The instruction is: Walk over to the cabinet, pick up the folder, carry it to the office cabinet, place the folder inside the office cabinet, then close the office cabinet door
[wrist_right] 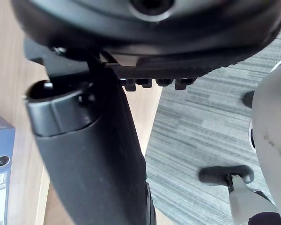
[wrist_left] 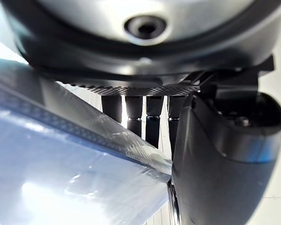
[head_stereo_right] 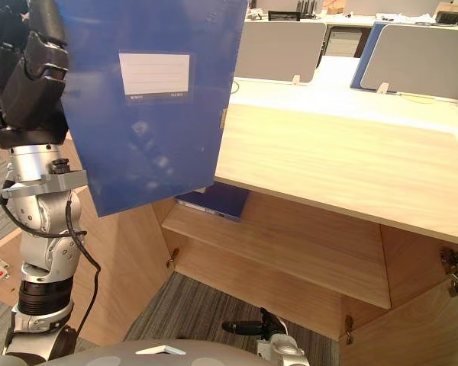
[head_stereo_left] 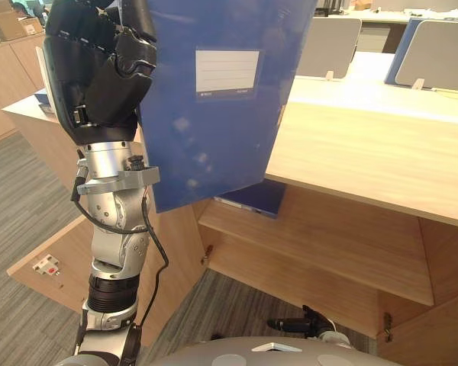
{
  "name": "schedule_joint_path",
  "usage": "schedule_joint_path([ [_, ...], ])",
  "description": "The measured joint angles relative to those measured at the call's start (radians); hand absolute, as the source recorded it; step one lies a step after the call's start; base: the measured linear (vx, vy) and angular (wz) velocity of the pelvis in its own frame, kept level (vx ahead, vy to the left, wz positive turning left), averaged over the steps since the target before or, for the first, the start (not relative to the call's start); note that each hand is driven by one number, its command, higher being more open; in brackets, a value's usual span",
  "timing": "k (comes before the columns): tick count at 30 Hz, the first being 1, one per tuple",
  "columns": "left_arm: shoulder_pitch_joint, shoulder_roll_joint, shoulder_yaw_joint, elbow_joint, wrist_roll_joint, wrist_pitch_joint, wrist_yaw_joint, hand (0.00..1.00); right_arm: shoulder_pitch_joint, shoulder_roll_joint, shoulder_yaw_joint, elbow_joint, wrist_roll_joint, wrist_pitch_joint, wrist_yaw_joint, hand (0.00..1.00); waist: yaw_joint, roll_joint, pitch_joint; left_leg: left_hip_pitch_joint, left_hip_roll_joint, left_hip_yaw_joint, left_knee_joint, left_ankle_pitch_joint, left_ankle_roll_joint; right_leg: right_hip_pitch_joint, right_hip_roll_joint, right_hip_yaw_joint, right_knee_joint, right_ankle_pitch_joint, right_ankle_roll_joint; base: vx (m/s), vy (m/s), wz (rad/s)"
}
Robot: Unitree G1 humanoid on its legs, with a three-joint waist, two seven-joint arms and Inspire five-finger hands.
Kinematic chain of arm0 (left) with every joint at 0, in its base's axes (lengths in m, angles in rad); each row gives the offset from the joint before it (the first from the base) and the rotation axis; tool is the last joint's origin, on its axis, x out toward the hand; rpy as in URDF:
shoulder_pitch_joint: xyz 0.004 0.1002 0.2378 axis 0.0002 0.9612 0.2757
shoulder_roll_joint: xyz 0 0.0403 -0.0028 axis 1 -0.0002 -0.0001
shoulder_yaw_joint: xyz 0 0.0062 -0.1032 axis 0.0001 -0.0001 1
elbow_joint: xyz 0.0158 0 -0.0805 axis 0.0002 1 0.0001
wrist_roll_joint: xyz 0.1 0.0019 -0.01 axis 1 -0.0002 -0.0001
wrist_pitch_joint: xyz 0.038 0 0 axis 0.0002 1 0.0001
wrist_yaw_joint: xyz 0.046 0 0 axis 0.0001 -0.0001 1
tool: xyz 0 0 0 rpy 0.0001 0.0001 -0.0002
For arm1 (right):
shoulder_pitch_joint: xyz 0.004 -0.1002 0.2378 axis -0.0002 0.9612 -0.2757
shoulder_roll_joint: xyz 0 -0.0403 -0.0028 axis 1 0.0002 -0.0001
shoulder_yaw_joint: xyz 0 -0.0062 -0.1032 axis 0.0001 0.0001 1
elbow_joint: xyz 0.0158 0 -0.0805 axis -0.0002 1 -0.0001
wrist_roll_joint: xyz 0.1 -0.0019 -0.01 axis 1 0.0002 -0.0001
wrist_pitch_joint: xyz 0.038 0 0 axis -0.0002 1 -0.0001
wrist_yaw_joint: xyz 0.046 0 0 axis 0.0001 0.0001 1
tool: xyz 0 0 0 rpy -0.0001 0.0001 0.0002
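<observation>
My left hand [head_stereo_left: 99, 69] is raised at the upper left, shut on the edge of a blue folder [head_stereo_left: 214, 130] with a white label. The folder hangs upright in front of the wooden office cabinet [head_stereo_left: 366, 152], covering its left end. In the left wrist view the fingers [wrist_left: 145, 117] and thumb [wrist_left: 215, 164] pinch the folder [wrist_left: 61, 178]. Below the top, the cabinet stands open with a shelf inside [head_stereo_left: 313, 244]. My right hand [wrist_right: 93, 154] hangs low over the carpet, fingers relaxed and holding nothing.
A second blue folder [head_stereo_right: 214, 204] lies on the shelf's left end. Open cabinet doors stand at lower left [head_stereo_left: 61, 252] and lower right [head_stereo_right: 443, 328]. Grey desk dividers [head_stereo_right: 278, 49] line the back. Grey carpet [head_stereo_left: 23, 191] covers the floor.
</observation>
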State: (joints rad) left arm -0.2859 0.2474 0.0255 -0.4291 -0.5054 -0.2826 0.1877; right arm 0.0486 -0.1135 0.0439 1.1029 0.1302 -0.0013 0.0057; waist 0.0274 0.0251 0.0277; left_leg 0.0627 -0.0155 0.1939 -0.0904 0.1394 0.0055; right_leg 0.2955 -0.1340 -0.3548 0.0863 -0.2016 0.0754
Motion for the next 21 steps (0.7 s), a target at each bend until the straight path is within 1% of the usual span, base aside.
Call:
schedule_joint_path([
  [3,0.014,0.020,0.000,0.006,-0.039,0.001,-0.046,0.00,0.004,-0.003,-0.003,-0.012,-0.005,0.005,0.008,1.00,0.000,0.001,0.001,0.000,0.000,0.002,0.000,-0.001,0.000,0.000,-0.001,0.001,0.000,0.000,0.000,0.00,0.000,0.00],
  [7,0.079,0.061,-0.003,0.016,-0.112,0.014,-0.105,0.00,0.023,-0.011,-0.002,-0.053,-0.006,0.013,0.019,1.00,-0.001,0.002,0.001,0.000,0.000,0.007,0.000,-0.004,-0.001,0.000,-0.001,0.004,-0.002,0.000,0.000,0.00,-0.001,-0.01],
  [11,0.160,0.153,-0.013,0.064,-0.198,0.059,-0.186,0.00,0.069,-0.041,0.003,-0.142,-0.007,0.013,0.053,1.00,-0.002,0.003,0.002,0.000,0.001,0.017,0.000,-0.008,-0.001,-0.001,-0.002,0.006,-0.003,0.000,0.000,0.01,0.000,-0.03],
  [13,0.222,0.203,-0.021,0.078,-0.237,0.086,-0.233,0.00,0.096,-0.064,0.002,-0.203,-0.007,0.013,0.062,1.00,-0.002,0.001,0.003,0.000,0.002,0.024,0.000,-0.011,-0.002,-0.005,-0.003,0.013,-0.003,0.000,0.000,0.01,0.003,-0.08],
  [15,0.263,0.226,-0.022,0.081,-0.267,0.095,-0.269,0.00,0.109,-0.081,0.001,-0.243,-0.007,0.013,0.076,1.00,-0.004,0.001,0.004,-0.001,0.002,0.025,0.000,-0.008,0.002,-0.009,-0.003,0.017,0.001,0.000,0.000,0.02,0.003,-0.07],
  [16,0.296,0.239,-0.024,0.081,-0.283,0.106,-0.297,0.00,0.126,-0.094,-0.007,-0.294,-0.006,0.013,0.081,1.00,-0.005,0.001,0.004,-0.001,0.003,0.025,0.000,-0.005,0.006,-0.014,-0.003,0.021,0.003,0.000,0.000,0.02,0.005,-0.05],
  [18,0.318,0.247,-0.031,0.081,-0.296,0.116,-0.315,0.00,0.141,-0.110,-0.012,-0.349,-0.006,0.013,0.093,1.00,-0.005,0.001,0.006,-0.001,0.003,0.025,0.000,-0.004,0.007,-0.015,-0.004,0.023,0.008,0.000,0.000,0.00,0.000,0.00],
  [20,0.345,0.262,-0.041,0.081,-0.331,0.128,-0.343,0.00,0.188,-0.160,-0.017,-0.496,-0.005,0.012,0.123,1.00,-0.007,0.008,0.019,0.000,0.004,0.028,0.000,-0.008,0.002,-0.019,-0.004,0.029,0.018,-0.002,-0.003,-0.05,0.019,-0.01],
  [21,0.350,0.268,-0.042,0.081,-0.342,0.133,-0.353,0.00,0.205,-0.179,-0.022,-0.542,0.001,0.011,0.142,1.00,-0.007,0.010,0.021,-0.001,0.004,0.028,0.000,-0.008,0.002,-0.021,-0.004,0.029,0.019,-0.002,-0.003,-0.05,0.021,0.00],
])
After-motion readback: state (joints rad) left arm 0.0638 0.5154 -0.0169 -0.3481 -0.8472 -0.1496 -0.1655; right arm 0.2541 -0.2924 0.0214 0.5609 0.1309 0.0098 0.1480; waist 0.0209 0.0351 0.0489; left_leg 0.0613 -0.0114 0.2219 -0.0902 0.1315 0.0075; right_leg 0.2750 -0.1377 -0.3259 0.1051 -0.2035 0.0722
